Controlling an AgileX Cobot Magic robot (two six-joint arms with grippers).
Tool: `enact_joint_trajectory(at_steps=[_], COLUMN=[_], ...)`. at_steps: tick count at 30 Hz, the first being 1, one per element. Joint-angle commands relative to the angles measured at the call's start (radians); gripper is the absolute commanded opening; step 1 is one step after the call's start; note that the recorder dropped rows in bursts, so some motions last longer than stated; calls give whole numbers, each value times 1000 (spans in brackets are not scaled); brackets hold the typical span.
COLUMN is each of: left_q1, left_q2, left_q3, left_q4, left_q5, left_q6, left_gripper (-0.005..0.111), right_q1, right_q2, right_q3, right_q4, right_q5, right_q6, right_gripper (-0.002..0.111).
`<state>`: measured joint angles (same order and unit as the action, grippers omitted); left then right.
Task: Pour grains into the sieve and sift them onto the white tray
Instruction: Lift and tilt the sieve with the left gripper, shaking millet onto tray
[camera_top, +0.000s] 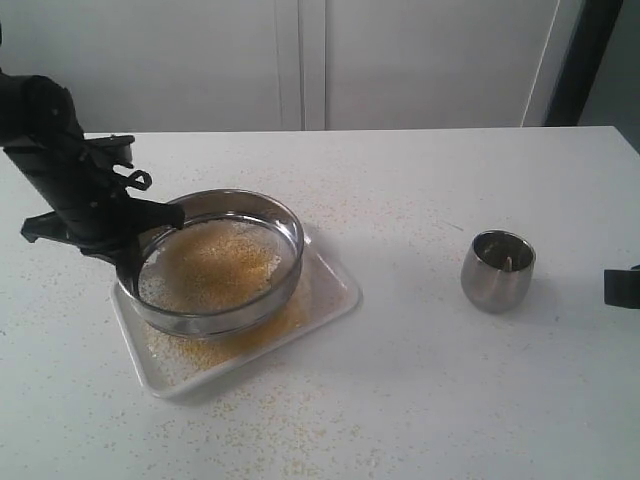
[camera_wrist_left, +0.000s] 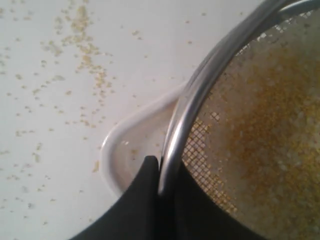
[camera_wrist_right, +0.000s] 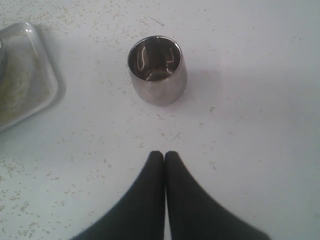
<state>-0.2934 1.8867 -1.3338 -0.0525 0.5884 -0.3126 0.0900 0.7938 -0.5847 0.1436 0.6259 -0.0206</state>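
The wide steel sieve (camera_top: 222, 262) hangs just over the white tray (camera_top: 335, 295), tilted slightly, with yellow and whitish grains (camera_top: 210, 262) spread on its mesh. My left gripper (camera_top: 130, 268) is shut on the sieve's left rim. The left wrist view shows the rim (camera_wrist_left: 200, 95) clamped between the black fingers (camera_wrist_left: 145, 185), with the mesh and grains (camera_wrist_left: 260, 145) to one side and a tray corner (camera_wrist_left: 120, 145) below. Fine yellow granules (camera_top: 225, 345) lie on the tray. My right gripper (camera_wrist_right: 164, 155) is shut on nothing, high over the table near the cup.
A small rounded steel cup (camera_top: 498, 269) stands upright right of the tray; in the right wrist view the cup (camera_wrist_right: 157, 69) looks empty. Sparse crumbs are scattered over the white tabletop (camera_top: 420, 400). A white wall rises behind the table's far edge.
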Motion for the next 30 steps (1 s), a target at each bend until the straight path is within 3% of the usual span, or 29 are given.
enact_joint_trajectory(at_steps=[1,4,7,11,14,18,20,25,27,30], left_q1=[-27,26,38,-60,-72,10,20,-69,-67,-9], left_q2=[-54,-81,-95,-82,-90,-118,-128,-122,-122,-133], left_q3=[-3,1,45,76,76,103,137,159,146,157], left_q4=[87,157,82,-52,-8,91,59,-25,0,52], left_q5=[24,80,-10,-164,-120,10,-54,-238,-190,-86], left_q6=[-117,-192,-223,-143,-146,-234,-234,-231,-231,-235], left_gripper=[0,0,0,0,0,0,0,0,0,0], right_q1=[2,2,2,2,2,2,2,2,2,2], right_q2=[-6,-6,-6,-6,-6,-6,-6,-6,-6,-6], right_q3=[5,5,5,5,5,5,5,5,5,5], right_q4=[-5,-5,-5,-5,-5,-5,-5,-5,-5,-5], right_q5=[-3,-5,-5,-3,-3,-2,-2,-3,-3,-3], right_q6=[2,2,2,2,2,2,2,2,2,2], right_gripper=[0,0,0,0,0,0,0,0,0,0])
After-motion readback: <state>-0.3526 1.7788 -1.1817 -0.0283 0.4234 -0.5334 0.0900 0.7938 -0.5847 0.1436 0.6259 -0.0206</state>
